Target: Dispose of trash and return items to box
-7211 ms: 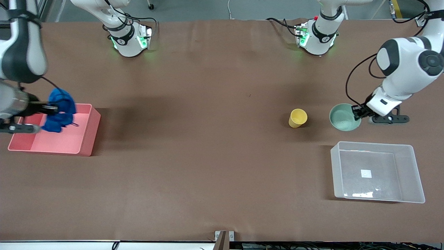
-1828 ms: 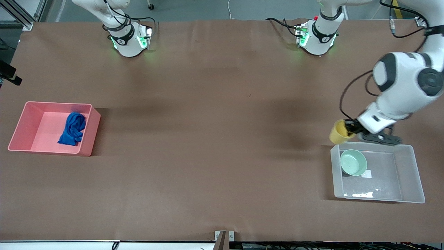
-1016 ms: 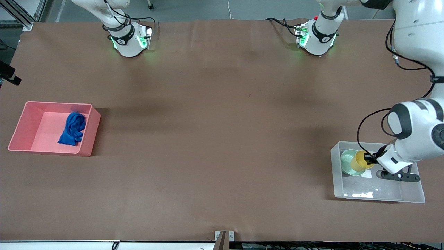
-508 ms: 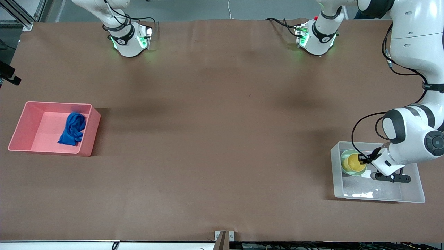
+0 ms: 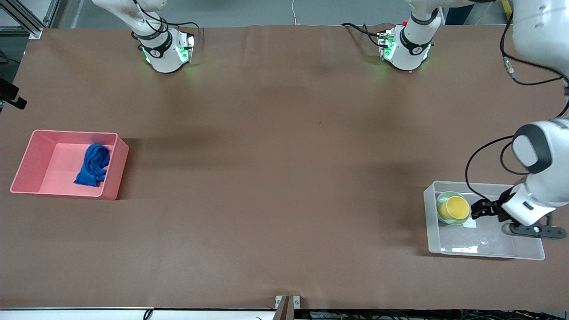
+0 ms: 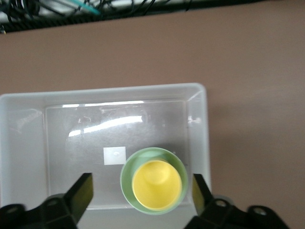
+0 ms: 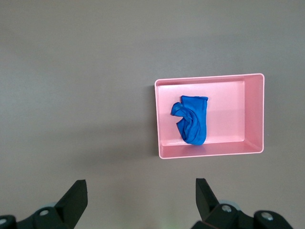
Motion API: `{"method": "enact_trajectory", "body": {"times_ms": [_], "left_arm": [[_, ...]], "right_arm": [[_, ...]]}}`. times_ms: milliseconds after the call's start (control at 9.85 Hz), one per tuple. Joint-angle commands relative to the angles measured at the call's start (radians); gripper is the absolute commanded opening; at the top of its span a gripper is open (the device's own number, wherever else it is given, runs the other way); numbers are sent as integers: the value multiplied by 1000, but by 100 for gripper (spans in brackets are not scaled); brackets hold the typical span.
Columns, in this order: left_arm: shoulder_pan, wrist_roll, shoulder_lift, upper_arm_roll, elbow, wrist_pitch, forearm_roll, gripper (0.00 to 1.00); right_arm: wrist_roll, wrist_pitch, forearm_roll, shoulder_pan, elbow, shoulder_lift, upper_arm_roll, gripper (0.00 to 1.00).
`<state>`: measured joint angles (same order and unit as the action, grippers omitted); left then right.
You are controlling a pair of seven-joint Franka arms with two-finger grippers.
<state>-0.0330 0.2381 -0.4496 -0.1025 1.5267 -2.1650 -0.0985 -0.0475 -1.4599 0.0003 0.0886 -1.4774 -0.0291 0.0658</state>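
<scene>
The yellow cup (image 5: 454,208) stands upright inside the mint-green bowl (image 5: 441,200), which sits in the clear bin (image 5: 526,251) at the left arm's end of the table. My left gripper (image 5: 481,209) is open and empty over the bin, just beside the cup and apart from it. In the left wrist view the cup (image 6: 157,185), the bowl (image 6: 126,172) and the bin (image 6: 28,143) lie below my open left gripper (image 6: 141,191). The blue cloth (image 5: 92,165) lies in the pink bin (image 5: 113,186). My right gripper (image 7: 140,191) is open and empty, high over the table beside the pink bin (image 7: 255,114) holding the cloth (image 7: 193,125).
A small white sticker (image 5: 470,223) marks the clear bin's bottom next to the bowl. The two arm bases (image 5: 164,51) (image 5: 406,49) stand at the table's edge farthest from the front camera. The right arm's hand is out of the front view.
My left gripper set the cup into the bowl, opened and drew back from it toward the left arm's end of the bin. The cloth, which hung from my right gripper, now lies in the pink bin, and the pink bin has not moved.
</scene>
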Motion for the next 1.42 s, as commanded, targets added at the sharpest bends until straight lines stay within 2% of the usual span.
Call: {"method": "enact_trajectory", "body": {"times_ms": [0,305,609,711,1016,1320], "left_arm": [[-5,-26,179,36,121,91,-1,100],[-2,-159,388,137,203,227,67,100],[-4,-281,491,188,213,371,76,100],[-7,-278,494,188,182,417,77,100],[-25,-283,405,167,-12,586,77,100],[-44,-287,419,132,0,617,77,100]], "right_arm": [[-3,10,-10,-4,6,-2,3,100],[-3,10,-10,-4,6,-2,3,100],[-3,10,-10,-4,6,-2,3,100],[-3,10,-10,-4,6,-2,3,100],[-3,10,-10,-4,6,-2,3,100],[0,10,-11,-7,6,-2,2,100]]}}
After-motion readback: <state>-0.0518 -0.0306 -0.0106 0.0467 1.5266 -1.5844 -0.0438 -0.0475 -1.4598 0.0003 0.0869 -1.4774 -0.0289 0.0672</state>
